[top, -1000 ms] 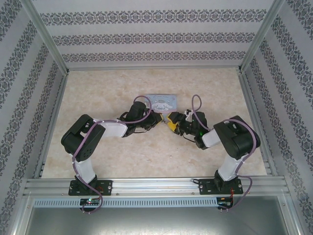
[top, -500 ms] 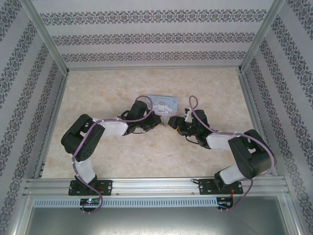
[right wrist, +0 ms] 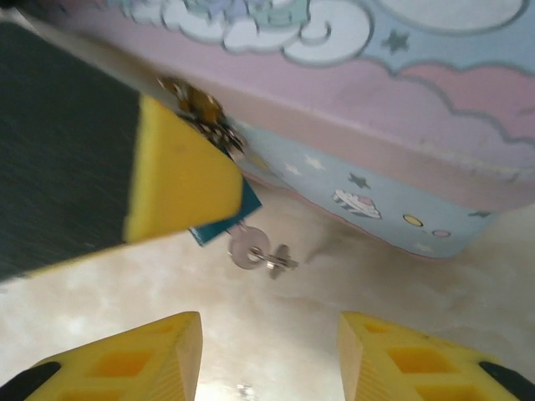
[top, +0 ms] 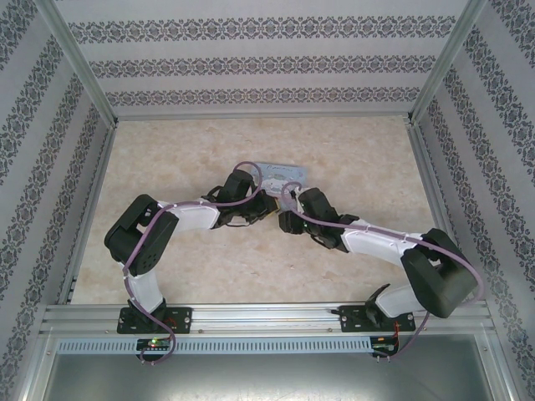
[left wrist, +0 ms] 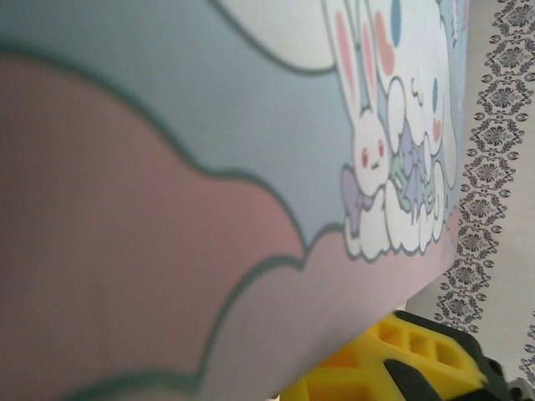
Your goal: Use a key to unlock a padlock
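The padlock point(right wrist: 224, 224) shows as a dark bluish corner poking out from under the left gripper's yellow finger point(right wrist: 180, 180), below a brassy clasp point(right wrist: 199, 107) on the pale blue cartoon tin point(right wrist: 393, 109). The silvery key point(right wrist: 249, 248) sticks out of it, with a second small key on its ring. My right gripper point(right wrist: 267, 359) is open just short of the key, nothing between its fingers. In the top view the left gripper point(top: 266, 205) and right gripper point(top: 284, 219) meet at the tin's point(top: 282, 171) near edge. The left wrist view has the tin point(left wrist: 209, 167) very close and one yellow finger point(left wrist: 401, 363).
The tin lies mid-table on the beige marbled top point(top: 167, 159). Aluminium rails point(top: 92, 192) and patterned walls close in the left, right and back sides. Purple cables loop over both wrists.
The right arm has turned its gripper beside the left gripper and shifted it slightly toward the near side of the table. The left arm has stayed put.
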Tool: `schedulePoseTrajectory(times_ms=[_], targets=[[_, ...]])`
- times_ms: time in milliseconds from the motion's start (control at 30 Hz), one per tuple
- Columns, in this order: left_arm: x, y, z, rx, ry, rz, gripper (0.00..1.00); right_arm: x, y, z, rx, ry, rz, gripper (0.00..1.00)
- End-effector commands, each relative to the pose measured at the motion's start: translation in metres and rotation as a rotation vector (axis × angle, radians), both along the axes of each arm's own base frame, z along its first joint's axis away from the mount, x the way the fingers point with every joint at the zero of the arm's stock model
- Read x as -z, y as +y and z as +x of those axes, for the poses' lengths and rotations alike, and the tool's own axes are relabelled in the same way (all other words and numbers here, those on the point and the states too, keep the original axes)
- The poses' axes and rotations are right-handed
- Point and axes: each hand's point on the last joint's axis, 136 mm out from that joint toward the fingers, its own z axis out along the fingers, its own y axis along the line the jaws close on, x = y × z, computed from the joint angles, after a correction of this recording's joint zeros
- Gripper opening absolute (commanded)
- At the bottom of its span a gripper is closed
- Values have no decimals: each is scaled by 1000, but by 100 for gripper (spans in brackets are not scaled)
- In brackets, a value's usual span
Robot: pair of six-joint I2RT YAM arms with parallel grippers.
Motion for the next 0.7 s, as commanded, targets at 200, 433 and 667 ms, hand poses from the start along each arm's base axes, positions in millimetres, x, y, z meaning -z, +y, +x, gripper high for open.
schedulePoseTrajectory(times_ms=[200, 433, 667], targets=[[-14, -7, 4, 41, -22, -28, 0, 15, 5, 5, -90, -130, -251, 43], [-14, -7, 4, 43, -18, -32, 0, 20, 8, 17, -61, -147, -287, 40], [-12, -6, 2, 43, -13, -30, 0, 15, 12, 30, -46, -171, -303, 38]])
